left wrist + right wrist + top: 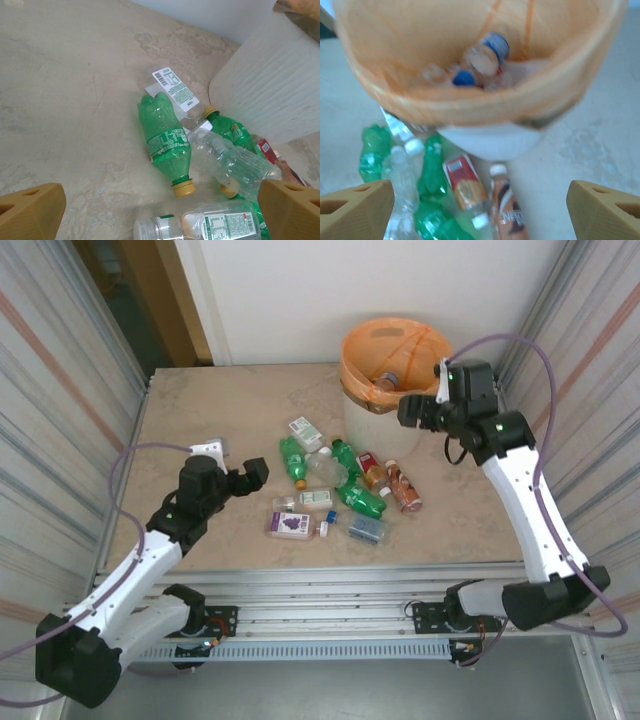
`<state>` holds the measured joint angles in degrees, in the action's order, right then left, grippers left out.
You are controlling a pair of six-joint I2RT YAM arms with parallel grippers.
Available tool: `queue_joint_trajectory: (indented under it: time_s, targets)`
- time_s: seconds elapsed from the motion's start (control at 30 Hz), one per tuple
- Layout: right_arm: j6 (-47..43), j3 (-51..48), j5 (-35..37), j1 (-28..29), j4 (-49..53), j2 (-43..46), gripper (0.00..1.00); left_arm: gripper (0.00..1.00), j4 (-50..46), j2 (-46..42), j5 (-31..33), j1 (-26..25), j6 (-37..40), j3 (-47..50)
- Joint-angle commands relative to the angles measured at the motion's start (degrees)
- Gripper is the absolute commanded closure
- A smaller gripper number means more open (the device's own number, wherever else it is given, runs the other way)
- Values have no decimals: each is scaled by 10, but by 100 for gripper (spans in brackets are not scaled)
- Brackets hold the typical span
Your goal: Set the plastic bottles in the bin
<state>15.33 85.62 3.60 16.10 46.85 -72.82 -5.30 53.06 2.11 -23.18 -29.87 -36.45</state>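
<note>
The bin [372, 420], cream-white with an orange bag over its rim, stands at the back right of the table. Inside it lie clear bottles [485, 55], one with a blue cap. Several plastic bottles [340, 485] are scattered mid-table: green [167, 145], clear [230, 162], red-labelled [465, 182] and brown [507, 205]. My right gripper [412, 412] hovers open at the bin's near rim [470, 107], with nothing between its fingers. My left gripper [255, 472] stands open just left of the pile, above the table and empty.
Ribbed metal walls close in both sides of the table [200, 410]. A small white box [210, 448] lies by the left arm. A purple-labelled bottle [290, 525] and a grey-blue one [367, 530] lie nearest the front rail.
</note>
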Motion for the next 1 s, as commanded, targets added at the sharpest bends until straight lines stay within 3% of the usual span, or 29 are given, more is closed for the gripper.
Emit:
queue_joint_trajectory:
  time_s: [0.0, 0.17, 0.4, 0.6, 0.97]
  targets:
    - [27, -73, 23, -1, -14, 49, 8, 1, 16, 14, -7, 5, 1, -17]
    - [59, -176, 15, -4, -12, 86, 6, 1, 29, 42, -32, 5, 2, -21]
    - [81, -267, -65, -11, -39, 49, 2, 1, 37, 65, -46, 5, -5, -26]
    - [73, -289, -95, -41, -61, -10, 0, 1, 36, 75, -55, 5, -6, -30]
    - [60, -278, -111, -61, -79, -128, 11, 1, 30, 75, -62, 5, -2, -30]
